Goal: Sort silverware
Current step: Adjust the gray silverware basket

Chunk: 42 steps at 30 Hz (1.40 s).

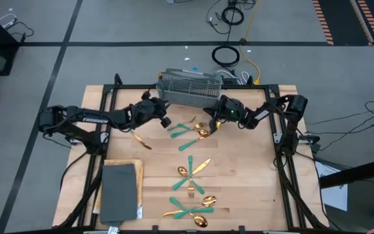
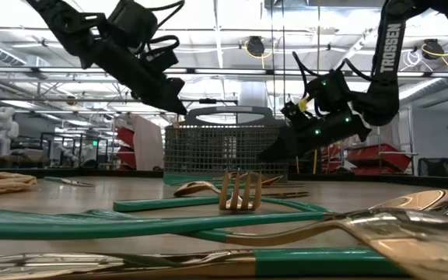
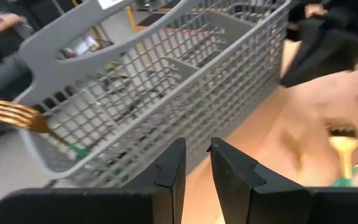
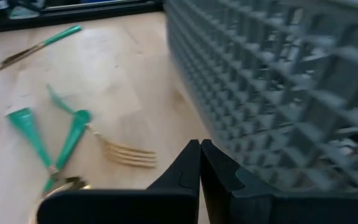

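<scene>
Gold and teal silverware [image 1: 190, 195] lies scattered across the near counter [image 1: 252, 188], with a second cluster [image 1: 190, 133] farther in, just short of the basket [image 1: 188, 89]. My left hand [image 1: 164, 120] hovers beside the basket's near wall, fingers narrowly apart and holding nothing. A fork [image 3: 23, 118] pokes out over the rim at the basket's left end. My right hand [image 1: 211, 123] is at the basket's near wall, by its right corner, fingers pressed together and empty. I judge I am between pieces: the next move calls for keeping both hands at the basket to straighten it. The clustered pieces overlap, so a clean pick of one may be awkward. One knife [image 1: 141, 140] lies apart at my left, and a dark tray [image 1: 119, 190] sits nearer.
</scene>
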{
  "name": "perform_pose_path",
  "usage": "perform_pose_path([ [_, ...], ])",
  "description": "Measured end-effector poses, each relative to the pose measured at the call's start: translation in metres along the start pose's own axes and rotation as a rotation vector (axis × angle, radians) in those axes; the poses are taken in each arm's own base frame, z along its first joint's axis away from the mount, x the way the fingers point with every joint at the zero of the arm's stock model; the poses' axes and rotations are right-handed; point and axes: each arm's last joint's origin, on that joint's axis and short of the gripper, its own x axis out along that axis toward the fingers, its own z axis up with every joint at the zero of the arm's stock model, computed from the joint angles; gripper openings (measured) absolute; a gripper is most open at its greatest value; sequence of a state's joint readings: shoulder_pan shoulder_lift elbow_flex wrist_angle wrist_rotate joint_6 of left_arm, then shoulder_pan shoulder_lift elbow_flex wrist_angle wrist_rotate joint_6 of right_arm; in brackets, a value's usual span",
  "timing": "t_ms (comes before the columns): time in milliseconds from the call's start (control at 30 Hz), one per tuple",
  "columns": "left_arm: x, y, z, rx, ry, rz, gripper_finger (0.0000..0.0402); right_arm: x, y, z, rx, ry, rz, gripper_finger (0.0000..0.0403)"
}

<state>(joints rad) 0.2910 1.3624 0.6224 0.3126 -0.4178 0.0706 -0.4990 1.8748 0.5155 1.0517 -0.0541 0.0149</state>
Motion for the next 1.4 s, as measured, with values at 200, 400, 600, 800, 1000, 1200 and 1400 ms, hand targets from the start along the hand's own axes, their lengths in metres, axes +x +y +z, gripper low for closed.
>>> perform_pose_path([
  [200,0.002,0.004,0.001,-0.055,-0.014,-0.036,0.0081,0.000,-0.002,0.003,0.006,-0.021,-0.011,0.0000],
  [400,0.009,0.001,-0.006,-0.059,0.019,-0.044,0.0081,0.000,-0.008,0.003,0.032,-0.027,-0.059,0.0000],
  [600,0.022,0.004,-0.018,-0.076,0.078,-0.025,0.0081,0.000,-0.010,0.003,0.060,-0.030,-0.088,0.0000],
  [800,0.034,0.014,-0.026,-0.105,0.103,-0.002,0.0081,0.000,-0.014,0.004,0.094,-0.036,-0.124,0.0000],
  [1000,0.038,0.022,-0.025,-0.132,0.074,-0.010,0.0081,0.008,-0.015,0.015,0.123,-0.067,-0.141,0.0000],
  [1200,0.038,0.024,-0.025,-0.138,0.074,-0.012,0.0081,0.016,-0.017,0.021,0.124,-0.031,-0.146,0.0000],
  [1400,0.038,0.024,-0.025,-0.138,0.074,-0.016,0.0081,0.019,-0.017,0.022,0.127,-0.005,-0.150,0.0000],
])
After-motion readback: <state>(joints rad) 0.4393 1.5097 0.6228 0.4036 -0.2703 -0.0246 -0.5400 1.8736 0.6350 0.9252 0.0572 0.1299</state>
